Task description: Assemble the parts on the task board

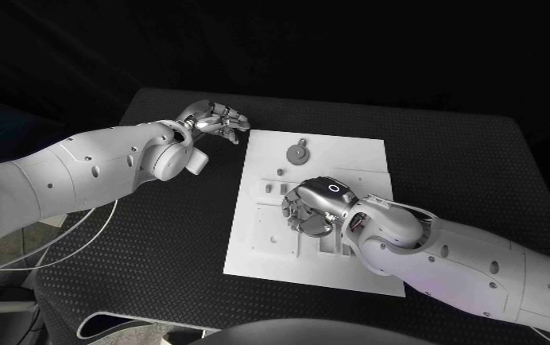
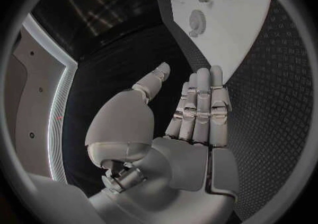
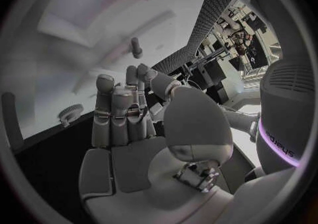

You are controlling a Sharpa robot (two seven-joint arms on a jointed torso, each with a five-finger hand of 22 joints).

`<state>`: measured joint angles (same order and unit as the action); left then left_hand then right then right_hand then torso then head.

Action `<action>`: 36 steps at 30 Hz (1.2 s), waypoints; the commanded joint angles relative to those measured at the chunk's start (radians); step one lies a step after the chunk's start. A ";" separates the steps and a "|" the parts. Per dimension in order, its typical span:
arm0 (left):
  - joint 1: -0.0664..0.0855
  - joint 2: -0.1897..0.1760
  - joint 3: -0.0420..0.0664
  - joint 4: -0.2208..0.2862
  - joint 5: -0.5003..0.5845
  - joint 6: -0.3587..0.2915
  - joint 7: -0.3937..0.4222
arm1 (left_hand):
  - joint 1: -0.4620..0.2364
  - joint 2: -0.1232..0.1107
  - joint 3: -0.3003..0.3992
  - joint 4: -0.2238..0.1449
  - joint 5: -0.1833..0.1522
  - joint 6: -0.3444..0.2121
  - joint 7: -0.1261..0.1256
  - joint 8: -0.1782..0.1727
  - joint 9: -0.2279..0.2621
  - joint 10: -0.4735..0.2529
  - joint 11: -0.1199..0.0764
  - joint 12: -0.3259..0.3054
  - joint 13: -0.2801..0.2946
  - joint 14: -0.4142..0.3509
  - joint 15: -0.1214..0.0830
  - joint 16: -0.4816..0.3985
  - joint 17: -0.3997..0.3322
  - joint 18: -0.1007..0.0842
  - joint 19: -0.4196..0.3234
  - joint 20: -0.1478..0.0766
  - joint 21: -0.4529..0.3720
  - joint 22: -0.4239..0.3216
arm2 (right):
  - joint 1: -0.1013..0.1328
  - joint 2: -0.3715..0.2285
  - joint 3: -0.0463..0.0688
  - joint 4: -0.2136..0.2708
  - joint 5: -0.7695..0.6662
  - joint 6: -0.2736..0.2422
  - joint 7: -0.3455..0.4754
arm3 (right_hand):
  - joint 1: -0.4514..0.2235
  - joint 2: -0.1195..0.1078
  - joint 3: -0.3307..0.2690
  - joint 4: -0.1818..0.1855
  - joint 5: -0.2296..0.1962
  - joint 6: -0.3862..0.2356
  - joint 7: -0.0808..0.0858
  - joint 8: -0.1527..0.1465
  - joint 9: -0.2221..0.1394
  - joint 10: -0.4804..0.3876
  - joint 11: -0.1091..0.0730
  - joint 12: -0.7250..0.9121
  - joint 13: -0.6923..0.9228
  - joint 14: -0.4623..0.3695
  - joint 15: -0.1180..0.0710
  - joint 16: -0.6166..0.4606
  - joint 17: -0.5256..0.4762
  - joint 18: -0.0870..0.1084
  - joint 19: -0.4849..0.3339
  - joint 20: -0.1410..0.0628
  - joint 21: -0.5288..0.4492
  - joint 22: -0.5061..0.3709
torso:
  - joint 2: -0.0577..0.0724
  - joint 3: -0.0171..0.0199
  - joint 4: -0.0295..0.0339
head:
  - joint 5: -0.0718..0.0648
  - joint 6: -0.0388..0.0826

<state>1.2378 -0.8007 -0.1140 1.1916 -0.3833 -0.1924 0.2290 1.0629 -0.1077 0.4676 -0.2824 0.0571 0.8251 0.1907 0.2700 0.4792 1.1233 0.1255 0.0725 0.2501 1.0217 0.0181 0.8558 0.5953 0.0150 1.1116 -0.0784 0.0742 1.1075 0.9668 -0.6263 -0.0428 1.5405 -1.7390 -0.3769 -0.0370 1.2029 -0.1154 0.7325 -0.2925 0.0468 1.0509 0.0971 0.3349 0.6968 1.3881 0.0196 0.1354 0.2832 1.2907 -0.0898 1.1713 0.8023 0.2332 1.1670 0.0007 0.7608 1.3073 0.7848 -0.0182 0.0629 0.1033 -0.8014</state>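
The white task board (image 1: 344, 154) lies in the middle of the black table. A grey gear (image 1: 298, 153) sits on its far part, and small grey parts (image 1: 275, 188) stand near its left edge. My right hand (image 1: 315, 206) hovers low over the board's middle with its fingers curled down. In the right wrist view, the right hand (image 3: 126, 112) brings thumb and fingertips close together; I cannot tell if anything is between them. Beyond it are a peg (image 3: 135, 47) and the gear (image 3: 69, 111). My left hand (image 1: 214, 120) is off the board's far left corner, with straight fingers (image 2: 202, 102) holding nothing.
Black foam matting (image 1: 149, 234) surrounds the board on every side. A white cable (image 1: 69, 238) loops off the table's left edge under my left arm. The left wrist view shows the board (image 2: 238, 27) with the gear (image 2: 196, 20) ahead of the fingers.
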 commanded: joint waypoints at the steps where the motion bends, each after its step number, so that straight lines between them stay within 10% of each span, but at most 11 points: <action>1: 0.001 0.000 0.001 0.002 0.004 0.012 0.007 | 0.000 0.005 -0.008 0.000 -0.006 0.001 0.005 0.004 -0.001 -0.006 0.002 0.000 0.002 0.008 0.001 0.005 0.002 0.016 0.005 -0.001 -0.005 -0.001 | -0.002 -0.002 -0.001 0.004 -0.006 -0.001 0.010 | -0.001 0.006 0.006 0.001 0.003 -0.002 0.000 -0.007 -0.001 -0.003 0.001 0.001 0.002 -0.004 -0.001 -0.001 -0.001 0.029 0.000 -0.008 0.002 0.018 | 0.000 -0.0007 0.0012 | 0.003 -0.003; 33: 0.001 -0.004 0.001 0.002 0.004 0.009 0.006 | 0.001 0.004 -0.008 0.000 -0.006 0.001 0.005 0.005 -0.001 -0.006 0.002 0.000 0.002 0.007 0.001 0.005 0.002 0.016 0.005 -0.001 -0.005 -0.001 | 0.022 -0.050 -0.001 0.063 -0.024 0.017 -0.008 | -0.022 0.005 0.001 0.006 0.003 -0.013 0.007 -0.016 0.005 -0.004 0.000 0.002 0.018 -0.005 -0.001 -0.004 -0.003 0.029 -0.001 -0.005 0.000 0.017 | 0.000 -0.0009 0.0005 | 0.003 -0.005; 36: 0.001 -0.004 0.001 0.002 0.004 0.009 0.006 | 0.001 0.004 -0.008 0.000 -0.006 0.001 0.004 0.005 -0.001 -0.006 0.002 0.000 0.002 0.007 0.001 0.005 0.002 0.016 0.005 -0.001 -0.005 -0.001 | 0.028 -0.049 -0.001 0.066 -0.024 0.035 -0.010 | -0.059 -0.023 -0.018 0.013 0.004 -0.044 0.018 -0.036 0.001 0.002 -0.002 0.009 0.032 -0.005 -0.003 -0.004 -0.003 0.029 -0.001 -0.001 0.000 0.017 | 0.000 -0.0010 0.0003 | 0.004 -0.005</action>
<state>1.2377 -0.8055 -0.1140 1.1914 -0.3833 -0.1924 0.2286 1.0630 -0.1077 0.4675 -0.2824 0.0571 0.8249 0.1906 0.2700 0.4793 1.1223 0.1265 0.0725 0.2507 1.0200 0.0199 0.8558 0.5959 0.0150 1.1113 -0.0781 0.0742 1.1074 0.9943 -0.6763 -0.0429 1.6034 -1.7528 -0.3716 -0.0441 1.1599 -0.1347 0.7202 -0.2799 0.0465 1.0143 0.1111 0.3019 0.6998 1.3863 0.0177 0.1424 0.3123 1.2914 -0.0884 1.1713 0.8010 0.2462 1.1653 0.0025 0.7608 1.3074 0.7842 -0.0191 0.0635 0.1062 -0.8058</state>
